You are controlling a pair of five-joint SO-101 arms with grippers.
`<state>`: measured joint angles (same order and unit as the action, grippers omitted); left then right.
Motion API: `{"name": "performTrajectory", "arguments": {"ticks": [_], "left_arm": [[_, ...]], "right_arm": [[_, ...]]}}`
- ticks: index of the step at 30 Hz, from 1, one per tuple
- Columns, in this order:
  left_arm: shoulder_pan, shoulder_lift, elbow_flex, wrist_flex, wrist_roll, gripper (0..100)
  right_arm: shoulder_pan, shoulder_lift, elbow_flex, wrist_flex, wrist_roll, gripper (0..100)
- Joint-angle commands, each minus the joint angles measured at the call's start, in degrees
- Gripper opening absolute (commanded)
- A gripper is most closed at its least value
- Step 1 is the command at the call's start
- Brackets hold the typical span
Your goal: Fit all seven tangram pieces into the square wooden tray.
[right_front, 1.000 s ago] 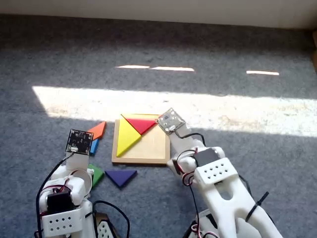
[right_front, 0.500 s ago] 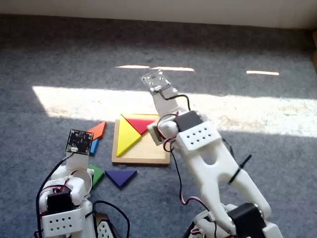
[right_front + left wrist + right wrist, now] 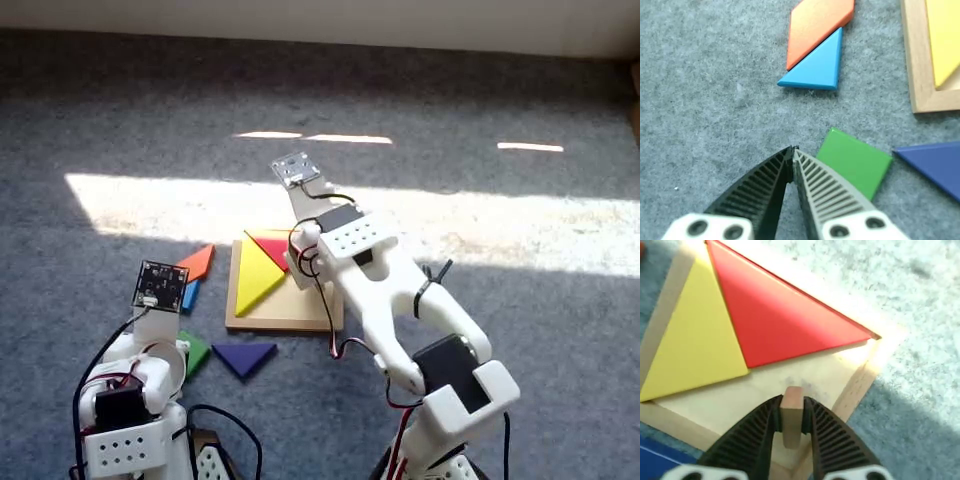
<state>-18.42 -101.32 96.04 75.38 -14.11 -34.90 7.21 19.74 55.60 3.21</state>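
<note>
Tray (image 3: 283, 303) of pale wood lies on the grey, carpet-like table (image 3: 480, 110), and two of the tangram pieces are in it: a yellow triangle (image 3: 255, 275) along the side facing the left arm and a red triangle (image 3: 780, 320) along the far side, the two meeting edge to edge. The rest of the tray's floor is bare wood. Over that bare part, close to one corner of the tray, the right end effector (image 3: 791, 407) is clenched on a small tan piece (image 3: 792, 392) held upright between its jaws. Outside the tray, off the yellow triangle's side, an orange parallelogram (image 3: 817, 25) and a light blue triangle (image 3: 817, 67) lie touching each other. Off the tray's near corner sit a green square (image 3: 855, 162) and a dark blue triangle (image 3: 935, 167), slightly apart. The left end effector (image 3: 792, 150) hangs just beside the green square, its jaws pressed together on nothing.
</note>
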Motion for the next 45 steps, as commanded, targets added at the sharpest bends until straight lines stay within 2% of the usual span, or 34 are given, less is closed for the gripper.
{"name": "performTrajectory", "arguments": {"ticks": [1, 9, 45], "left_arm": [[-0.66, -1.27, 1.19, 0.35, 0.35, 1], [-0.66, -1.27, 1.19, 0.35, 0.35, 1], [-0.66, -1.27, 1.19, 0.35, 0.35, 1]], "right_arm": [[-0.48, -0.66, -3.30, -1.01, 0.09, 0.9], [-0.48, 0.13, -3.30, -1.01, 0.09, 14.8], [5.67, -4.18, -5.49, -0.75, 3.25, 14.9]]}}
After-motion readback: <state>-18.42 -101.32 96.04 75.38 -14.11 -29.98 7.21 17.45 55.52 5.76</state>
